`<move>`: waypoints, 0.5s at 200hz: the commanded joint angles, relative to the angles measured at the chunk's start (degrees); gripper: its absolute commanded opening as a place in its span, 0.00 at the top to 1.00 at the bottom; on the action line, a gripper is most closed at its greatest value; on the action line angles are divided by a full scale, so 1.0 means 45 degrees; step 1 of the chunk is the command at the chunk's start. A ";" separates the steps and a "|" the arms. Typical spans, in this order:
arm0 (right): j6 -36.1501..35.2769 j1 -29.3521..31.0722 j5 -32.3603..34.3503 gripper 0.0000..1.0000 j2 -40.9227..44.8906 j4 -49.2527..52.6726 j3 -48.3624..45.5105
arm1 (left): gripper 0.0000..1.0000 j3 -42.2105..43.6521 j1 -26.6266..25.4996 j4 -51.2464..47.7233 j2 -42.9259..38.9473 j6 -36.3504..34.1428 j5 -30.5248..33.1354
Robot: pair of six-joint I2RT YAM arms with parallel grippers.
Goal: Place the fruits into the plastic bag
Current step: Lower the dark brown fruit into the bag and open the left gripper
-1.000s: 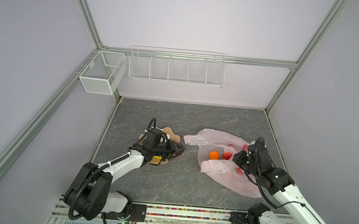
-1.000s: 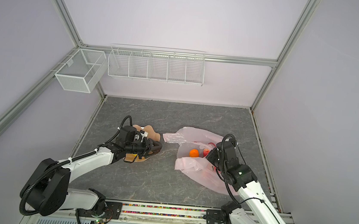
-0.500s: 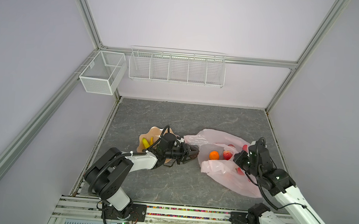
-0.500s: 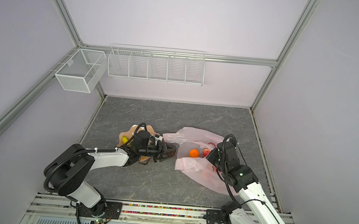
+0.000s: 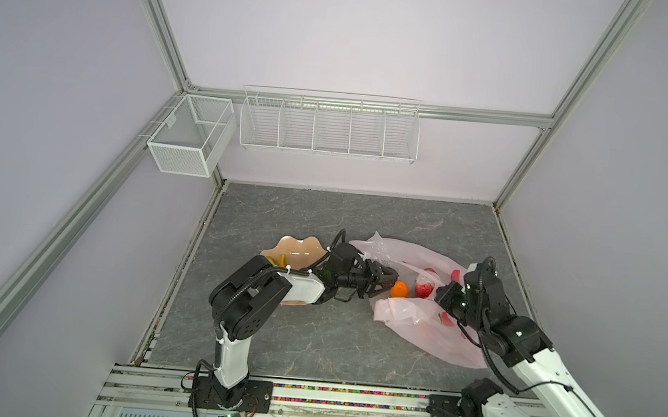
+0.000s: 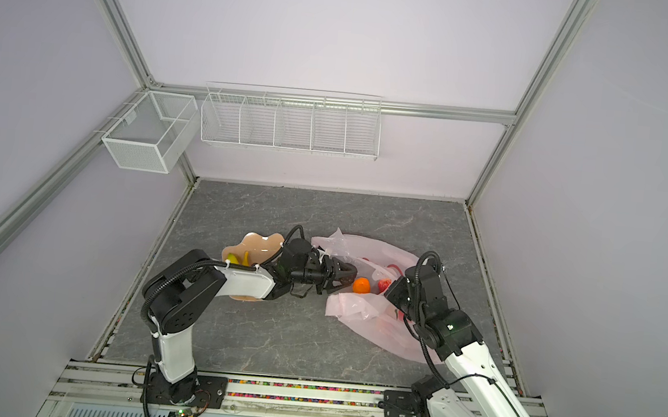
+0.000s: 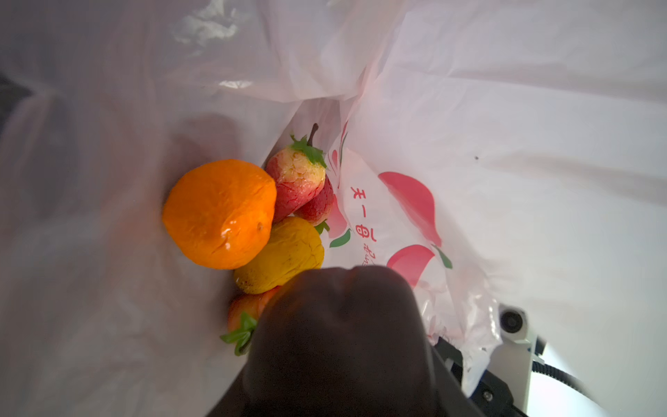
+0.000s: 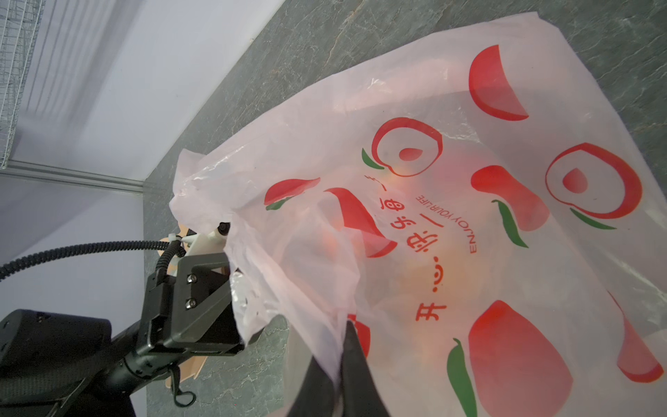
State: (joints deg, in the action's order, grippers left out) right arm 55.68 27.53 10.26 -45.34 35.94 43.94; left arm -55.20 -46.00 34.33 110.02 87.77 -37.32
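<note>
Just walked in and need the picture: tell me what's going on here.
The right gripper pinches the plastic bag at its edge, holding the mouth open. The left gripper reaches into that mouth; whether it carries anything is unclear. An orange, a strawberry and a yellow fruit lie inside. Bananas lie in the dish.

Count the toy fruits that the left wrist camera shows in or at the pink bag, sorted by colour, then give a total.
Orange fruit: 1
Yellow fruit: 1
Red fruits: 3
Dark purple fruit, nearest the camera: 1
Total: 6 in or at the pink bag
</note>
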 commanded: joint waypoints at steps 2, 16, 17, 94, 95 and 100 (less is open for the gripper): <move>-0.0070 0.0074 -0.0048 0.91 0.0183 0.0236 0.0235 | 0.81 -0.0974 -0.0490 -0.0831 0.0624 -0.0231 0.0051; -0.0083 0.0063 -0.0055 0.91 0.0163 0.0224 0.0216 | 0.81 -0.1414 -0.0807 -0.1138 0.0924 -0.0309 0.0141; -0.0076 0.0059 -0.0054 0.91 0.0168 0.0220 0.0226 | 0.81 -0.1439 -0.0820 -0.1141 0.0953 -0.0307 0.0155; 0.0038 0.0070 -0.0179 0.91 0.0124 -0.0037 0.0084 | 0.82 -0.3269 -0.2135 -0.3938 0.1845 -0.1137 0.0295; 0.0043 0.0072 -0.0175 0.91 0.0110 -0.0057 0.0081 | 0.82 -0.3304 -0.2138 -0.4025 0.1853 -0.1179 0.0291; 0.0063 0.0066 -0.0191 0.91 0.0114 -0.0095 0.0065 | 0.82 -0.3504 -0.2170 -0.4372 0.1918 -0.1315 0.0275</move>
State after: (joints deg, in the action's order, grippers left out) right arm 55.70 27.53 10.20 -45.12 35.99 43.94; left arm -66.87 -54.94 21.85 116.36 84.29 -36.01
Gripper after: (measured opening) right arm 0.092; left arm 0.468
